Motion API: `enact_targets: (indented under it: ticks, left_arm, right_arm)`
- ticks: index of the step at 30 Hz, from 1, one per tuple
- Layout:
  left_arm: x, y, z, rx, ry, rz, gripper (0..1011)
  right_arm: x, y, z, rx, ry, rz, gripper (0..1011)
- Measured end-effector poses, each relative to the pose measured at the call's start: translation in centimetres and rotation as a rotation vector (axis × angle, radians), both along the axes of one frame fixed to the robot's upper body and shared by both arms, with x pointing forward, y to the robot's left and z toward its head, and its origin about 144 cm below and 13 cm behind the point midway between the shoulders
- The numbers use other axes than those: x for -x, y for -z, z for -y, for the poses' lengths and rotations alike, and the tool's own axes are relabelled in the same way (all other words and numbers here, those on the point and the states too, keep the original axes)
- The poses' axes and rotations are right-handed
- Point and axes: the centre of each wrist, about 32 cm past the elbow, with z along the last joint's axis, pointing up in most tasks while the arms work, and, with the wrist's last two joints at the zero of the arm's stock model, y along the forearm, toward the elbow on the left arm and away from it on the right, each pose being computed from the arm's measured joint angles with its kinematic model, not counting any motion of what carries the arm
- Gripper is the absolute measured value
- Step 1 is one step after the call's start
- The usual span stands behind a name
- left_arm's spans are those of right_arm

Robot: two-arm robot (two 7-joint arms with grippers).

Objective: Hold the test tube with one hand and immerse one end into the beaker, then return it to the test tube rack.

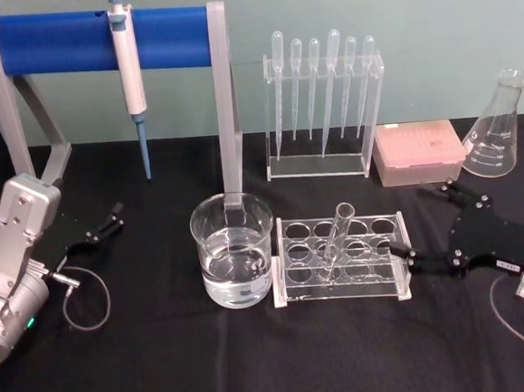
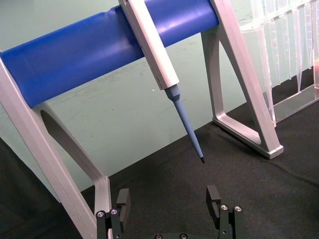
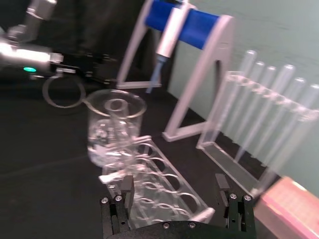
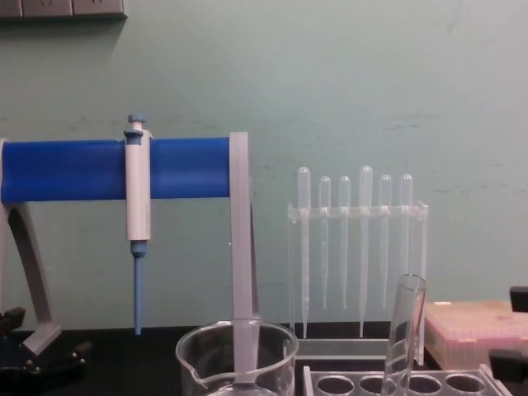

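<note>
Jaws spread, right gripper [image 1: 411, 223] near rim-up test tube [image 1: 336, 237].

Bench [image 1: 257, 369] is covered in matt black cloth, a bit wrinkly. Beaker [image 1: 234, 253], tube [image 1: 339, 231] and flask [image 1: 496, 132] are clear shiny glass. Rack [image 1: 378, 288] looks like glossy clear acrylic, and the pipettes [image 1: 321, 82] are cloudy plastic. Stand [image 1: 225, 99] has smooth satin grey metal legs and a blue bar with a dull sheen. Right gripper [image 3: 174, 185] is matt black.
</note>
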Motion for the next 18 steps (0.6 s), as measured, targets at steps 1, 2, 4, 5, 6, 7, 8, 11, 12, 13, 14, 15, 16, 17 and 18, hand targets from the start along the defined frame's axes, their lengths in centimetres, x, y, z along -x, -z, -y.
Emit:
enact_targets:
  ticks: [1,2,4,5,6,7,8,11,12,13,14,15,16,17,18]
  left_arm:
    - [0.0,0.0,0.0,0.0,0.0,0.0,1000]
    - [0.0,0.0,0.0,0.0,0.0,0.0,1000]
    - [0.0,0.0,0.0,0.0,0.0,0.0,1000]
    - [0.0,0.0,0.0,0.0,0.0,0.0,1000]
    - [0.0,0.0,0.0,0.0,0.0,0.0,1000]
    - [0.0,0.0,0.0,0.0,0.0,0.0,1000]
    - [0.0,0.0,0.0,0.0,0.0,0.0,1000]
    - [0.0,0.0,0.0,0.0,0.0,0.0,1000]
    - [0.0,0.0,0.0,0.0,0.0,0.0,1000]
    - [0.0,0.0,0.0,0.0,0.0,0.0,1000]
    - [0.0,0.0,0.0,0.0,0.0,0.0,1000]
    - [0.0,0.0,0.0,0.0,0.0,0.0,1000]
    - [0.0,0.0,0.0,0.0,0.0,0.0,1000]
    - [0.0,0.0,0.0,0.0,0.0,0.0,1000]
    - [0.0,0.0,0.0,0.0,0.0,0.0,1000]
  right_arm:
    - [-0.1,0.0,0.0,-0.002,-0.017,-0.005,1004]
    - [-0.2,0.0,0.1,-0.004,-0.041,-0.012,1004]
    - [-0.3,0.0,0.0,-0.008,-0.07,-0.019,1004]
    - [-0.5,0.1,-0.1,-0.01,-0.096,-0.023,1004]
    - [-0.5,0.1,-0.1,-0.012,-0.106,-0.025,1004]
    - [-0.6,0.1,-0.2,-0.014,-0.116,-0.027,1004]
    - [-0.7,0.2,-0.2,-0.018,-0.125,-0.029,1004]
    - [-1.2,0.1,-0.5,-0.035,-0.159,-0.034,1004]
    - [-1.4,0.1,-0.6,-0.045,-0.175,-0.038,1004]
    - [-1.5,0.2,-0.7,-0.049,-0.182,-0.04,1004]
    - [-1.6,0.1,-0.7,-0.052,-0.187,-0.04,1004]
    - [-1.7,0.1,-0.8,-0.055,-0.192,-0.041,1004]
    - [-1.9,0.1,-1.0,-0.059,-0.2,-0.041,1004]
    - [-2.0,0.1,-1.1,-0.061,-0.206,-0.042,1004]
    - [-2.2,0.1,-1.3,-0.066,-0.216,-0.044,1004]
